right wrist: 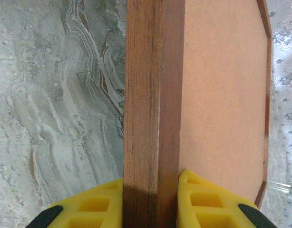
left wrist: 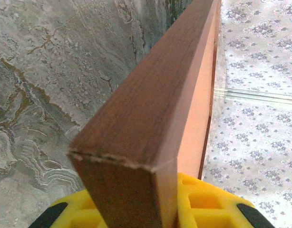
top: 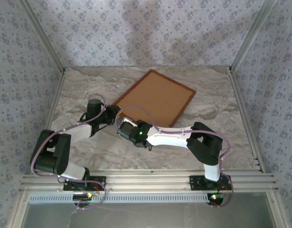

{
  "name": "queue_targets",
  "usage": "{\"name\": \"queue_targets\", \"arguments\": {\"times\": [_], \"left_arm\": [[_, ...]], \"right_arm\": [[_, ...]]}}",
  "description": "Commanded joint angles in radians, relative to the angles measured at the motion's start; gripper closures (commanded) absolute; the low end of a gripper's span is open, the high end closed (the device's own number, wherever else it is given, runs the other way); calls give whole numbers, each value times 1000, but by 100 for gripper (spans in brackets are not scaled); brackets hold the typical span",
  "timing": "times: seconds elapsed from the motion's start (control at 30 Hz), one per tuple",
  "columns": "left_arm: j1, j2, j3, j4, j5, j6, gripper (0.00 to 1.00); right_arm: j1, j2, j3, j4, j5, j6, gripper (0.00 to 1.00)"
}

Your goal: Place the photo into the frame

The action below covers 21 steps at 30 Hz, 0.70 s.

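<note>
The frame [top: 180, 110], reddish-brown wood, is held back side up with its near edge raised off the marble-patterned table [top: 212, 137], turned diagonally. A plain brown backing board [top: 155, 97] fills its opening. The photo is hidden. My left gripper [top: 113, 109] is shut on the frame's left corner. In the left wrist view the frame's corner [left wrist: 146, 104] sits between the yellow fingers [left wrist: 208, 202]. My right gripper [top: 127, 122] is shut on the near moulding, a little to the right of the left one. In the right wrist view both yellow pads [right wrist: 203, 197] press the sides of the frame's moulding [right wrist: 153, 95], with the backing board [right wrist: 222, 95] to its right.
Wallpapered walls close in the table at the back and both sides, with aluminium posts [top: 241, 42] in the corners. An aluminium rail [top: 150, 180] runs along the near edge by the arm bases. Bare tabletop lies to the right of the frame.
</note>
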<state>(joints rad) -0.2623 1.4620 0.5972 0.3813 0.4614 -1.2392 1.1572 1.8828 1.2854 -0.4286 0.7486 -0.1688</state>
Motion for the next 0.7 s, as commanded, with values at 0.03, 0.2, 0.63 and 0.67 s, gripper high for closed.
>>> {"name": "queue_targets", "arguments": {"times": [0.03,0.2,0.63,0.67], "left_arm": [[-8,-38,37,14,37,70,54],[-6,-56,84,-41,68,110,12],[216,-252,0,-245,-54,79,1],[240,-253,-30,-221,-48,61,1]], "right_arm": [[-5,-20,10,-8,-22,-67,93],[-17,-60,16,0,0,-129,100],[-115,-253,147,-21,-122,-169,100],[-127,-272,172,-35,-158,-161,100]]}}
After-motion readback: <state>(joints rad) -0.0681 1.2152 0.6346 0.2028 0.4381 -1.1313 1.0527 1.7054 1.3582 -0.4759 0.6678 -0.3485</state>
